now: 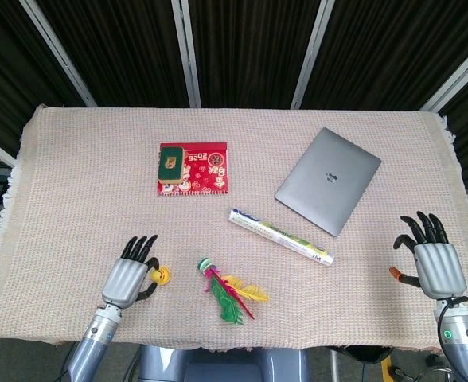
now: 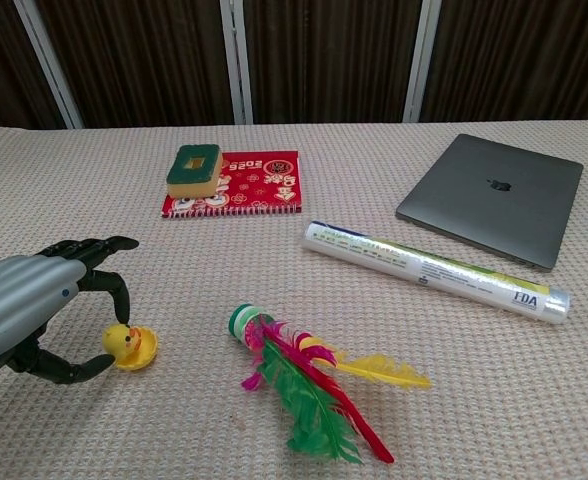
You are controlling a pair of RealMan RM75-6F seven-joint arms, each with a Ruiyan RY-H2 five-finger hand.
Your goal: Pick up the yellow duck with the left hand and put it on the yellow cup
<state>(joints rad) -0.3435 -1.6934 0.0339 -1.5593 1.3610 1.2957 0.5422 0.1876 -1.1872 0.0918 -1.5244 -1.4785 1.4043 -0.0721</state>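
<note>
The small yellow duck [image 2: 129, 345] lies tipped on its side on the cloth, head toward my left hand [image 2: 34, 315]. That hand curls around it from the left, one fingertip [image 2: 122, 305] just over the duck's head and the thumb in front of it; nothing lifts the duck off the table. From the head camera the duck [image 1: 162, 276] sits just right of the left hand [image 1: 129, 274]. My right hand [image 1: 431, 263] hovers at the table's right front edge with fingers spread and empty. No yellow cup shows in either view.
A feathered shuttlecock [image 2: 304, 385] lies right of the duck. Farther back are a foil roll [image 2: 434, 272], a grey laptop [image 2: 494, 195], and a red booklet [image 2: 249, 182] with a green-yellow sponge [image 2: 194, 168] on it.
</note>
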